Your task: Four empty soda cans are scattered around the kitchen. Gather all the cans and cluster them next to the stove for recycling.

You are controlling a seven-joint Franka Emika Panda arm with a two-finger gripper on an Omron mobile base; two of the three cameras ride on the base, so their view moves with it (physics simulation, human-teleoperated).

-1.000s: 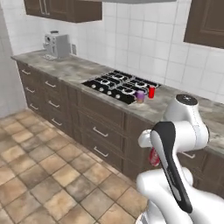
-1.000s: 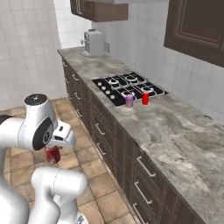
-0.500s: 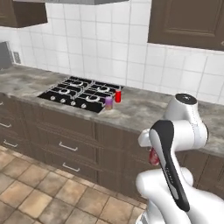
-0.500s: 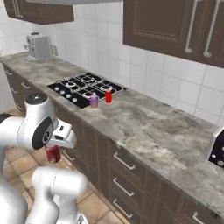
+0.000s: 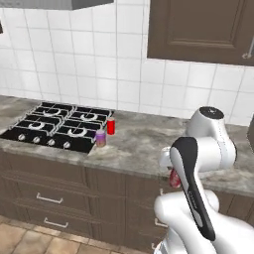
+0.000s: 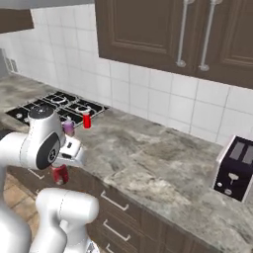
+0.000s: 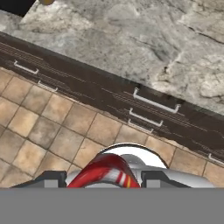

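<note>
White arm folded close over its base, elbow raised, forearm angled down in front of the dark brown drawer fronts [image 5: 59,188]. Two-finger gripper [image 6: 60,174] held low, below the edge of the grey marbled stone counter [image 6: 163,168], pointing at the tan tiled floor [image 7: 48,131]. Jaws clamped on the dark red soda can with silver rim [image 7: 106,173], one finger on each side; same can seen beside the forearm [image 5: 174,179]. Flat black gas cooktop with four burners and silver knobs [image 5: 52,126] on the counter, far left. Bright red soda can [image 5: 110,126] upright just beside the cooktop's right edge. Purple soda can with tan bands [image 5: 100,138] upright near it, at the cooktop's near right corner. Black toaster [image 6: 235,168] on the counter, far right.
</note>
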